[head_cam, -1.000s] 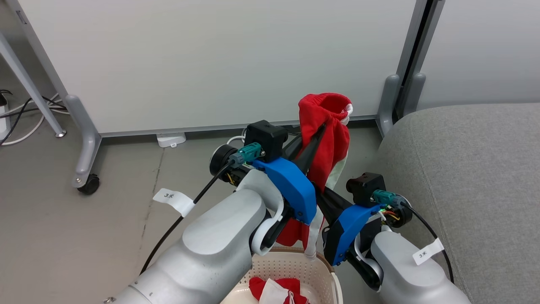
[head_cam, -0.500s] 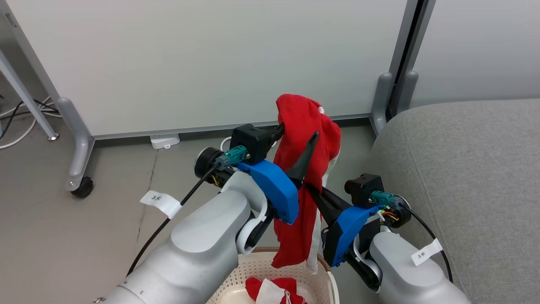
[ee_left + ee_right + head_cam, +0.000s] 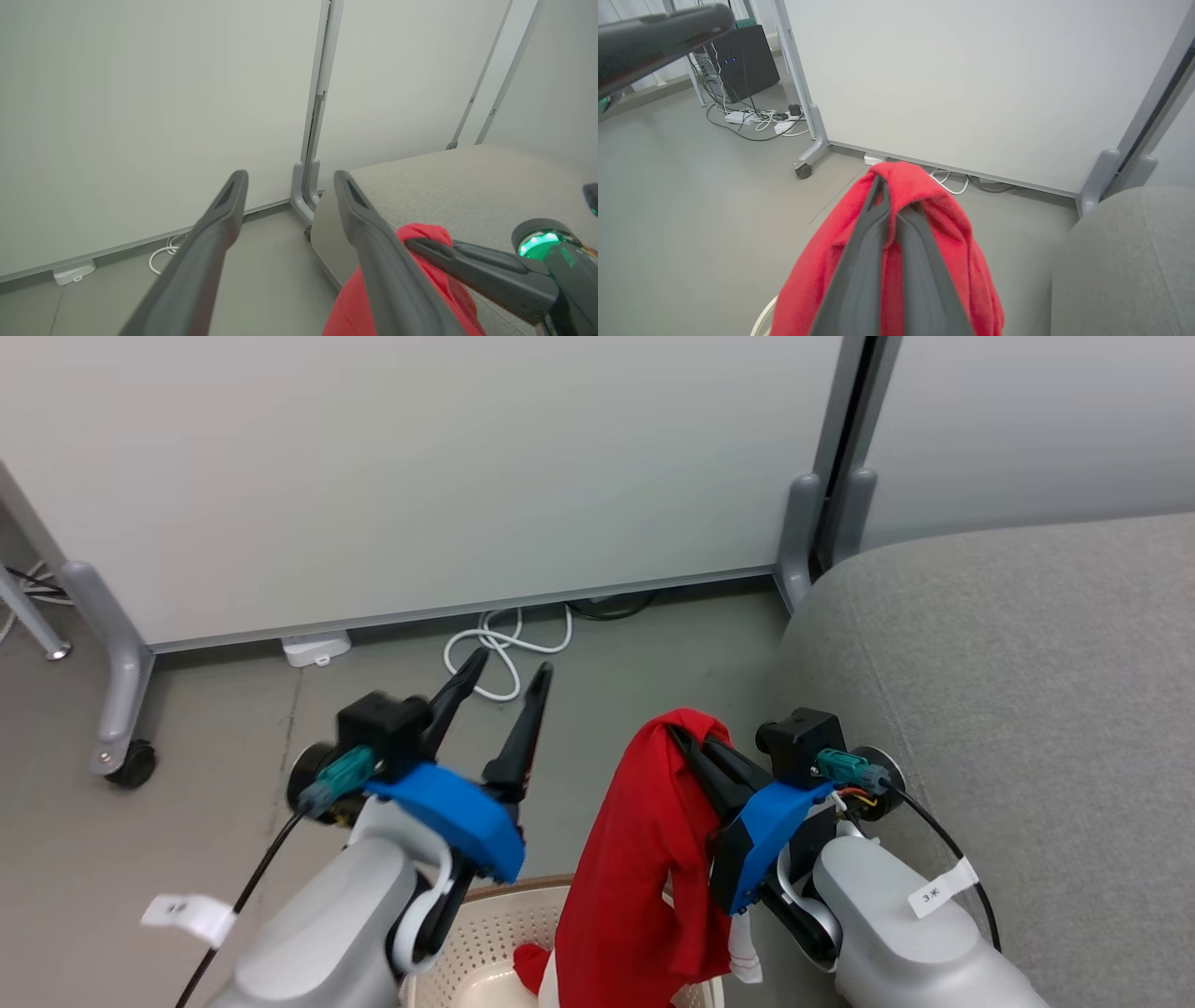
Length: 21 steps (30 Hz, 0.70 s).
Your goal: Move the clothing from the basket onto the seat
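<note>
A plain red garment with white trim [image 3: 635, 868] hangs over the cream basket [image 3: 476, 933], draped over my right gripper [image 3: 686, 737], which is shut on its top fold. The right wrist view has the same red garment [image 3: 924, 196] pinched between the closed fingers of my right gripper [image 3: 889, 186]. My left gripper [image 3: 509, 672] stands open to the left, nothing between its fingers; the left wrist view has my left gripper [image 3: 289, 179] spread wide. More red cloth [image 3: 530, 963] lies in the basket. The grey seat [image 3: 1008, 691] is at the right.
A white partition [image 3: 420, 467] on grey wheeled feet [image 3: 121, 756] stands behind. A white cable coil [image 3: 504, 649] and a small white box [image 3: 316, 649] lie on the floor at its base. Cables and a dark cabinet [image 3: 747, 51] sit further left.
My left gripper has let go of the red garment, opened and swung left. The garment now hangs lower from my right gripper alone. The camera has shifted right.
</note>
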Available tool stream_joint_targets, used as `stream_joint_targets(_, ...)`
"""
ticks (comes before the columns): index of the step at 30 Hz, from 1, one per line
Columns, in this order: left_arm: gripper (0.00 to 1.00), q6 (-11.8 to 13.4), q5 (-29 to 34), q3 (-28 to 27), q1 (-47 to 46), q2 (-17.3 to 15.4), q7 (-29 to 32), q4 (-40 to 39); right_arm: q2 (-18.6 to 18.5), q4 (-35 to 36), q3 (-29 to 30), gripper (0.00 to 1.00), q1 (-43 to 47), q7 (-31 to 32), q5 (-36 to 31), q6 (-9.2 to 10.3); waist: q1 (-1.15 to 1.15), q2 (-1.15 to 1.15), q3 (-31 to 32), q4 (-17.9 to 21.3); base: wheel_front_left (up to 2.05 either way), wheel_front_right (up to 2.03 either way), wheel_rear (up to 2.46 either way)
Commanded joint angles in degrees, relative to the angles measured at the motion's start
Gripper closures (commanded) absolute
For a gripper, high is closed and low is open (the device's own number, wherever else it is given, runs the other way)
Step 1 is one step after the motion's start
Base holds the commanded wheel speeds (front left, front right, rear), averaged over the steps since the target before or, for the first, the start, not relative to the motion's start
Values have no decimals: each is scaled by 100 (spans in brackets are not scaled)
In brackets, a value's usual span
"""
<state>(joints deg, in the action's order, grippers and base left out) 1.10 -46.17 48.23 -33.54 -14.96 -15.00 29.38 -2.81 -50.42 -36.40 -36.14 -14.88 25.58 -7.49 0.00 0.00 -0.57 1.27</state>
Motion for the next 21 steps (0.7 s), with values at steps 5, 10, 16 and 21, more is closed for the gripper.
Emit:
stream_joint_targets(5, 0, 140, 514, -1005, 1062, -389, -25, -858, -14, 364, 144, 100, 0, -34, -272, -1, 0, 0, -142, 421, 0, 0, 0)
stream_joint_targets(10, 0, 242, 996, -2020, 2020, -404, -21, -1603, -15, 737, 375, 100, 186, 8, -661, -1, 0, 0, -294, 919, 0, 0, 0)
stream_joint_targets(16, 0, 97, 1511, -2756, 2755, -211, -21, -1984, -18, 1342, 889, 100, 520, 311, -1283, -1, 0, 0, -452, 1505, 0, 0, 0)
stream_joint_targets(21, 0, -84, 1800, -3028, 2937, -89, -21, -1931, -19, 2175, 1413, 100, 986, 615, -1605, -1, 0, 0, -557, 1977, 0, 0, 0)
